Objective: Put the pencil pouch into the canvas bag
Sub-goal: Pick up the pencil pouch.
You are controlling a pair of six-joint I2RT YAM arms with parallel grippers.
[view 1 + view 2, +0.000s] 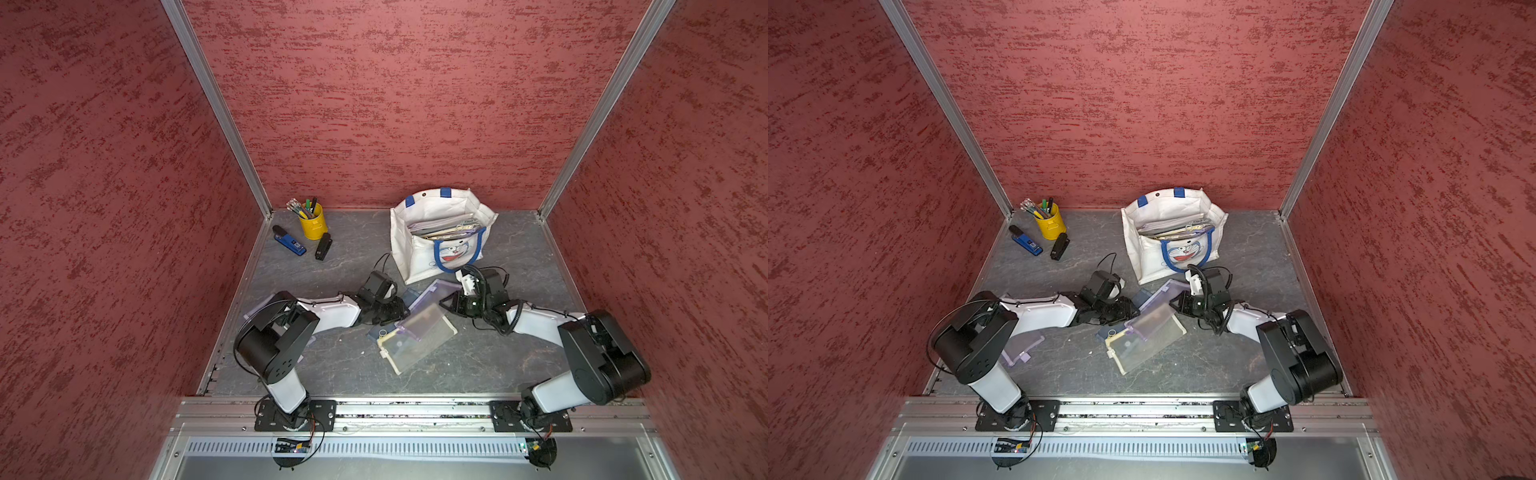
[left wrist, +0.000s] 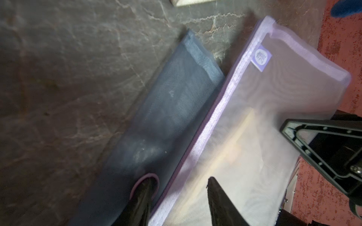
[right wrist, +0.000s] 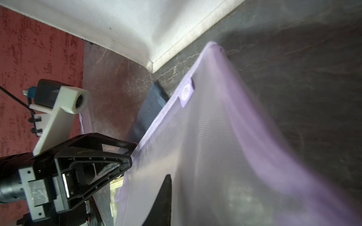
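The pencil pouch (image 1: 424,320) (image 1: 1154,320) is a see-through purple mesh pouch, tilted just above the table between my two grippers. My left gripper (image 1: 405,311) (image 2: 180,180) is part open around its zipper edge with one finger on each side. At the opposite edge, my right gripper (image 1: 446,301) is shut on the mesh. In the right wrist view only one dark finger (image 3: 164,199) shows and the pouch (image 3: 215,146) covers the other. The white canvas bag (image 1: 440,232) (image 1: 1173,237) with blue handles stands open just behind, with several flat pouches inside.
A blue mesh pouch (image 1: 409,296) (image 2: 176,101) and a cream one (image 1: 407,353) lie under and in front of the held pouch. Another purple pouch (image 1: 1019,351) lies beneath my left arm. A yellow pen cup (image 1: 312,222), blue stapler (image 1: 291,243) and black tool (image 1: 323,246) sit at the back left.
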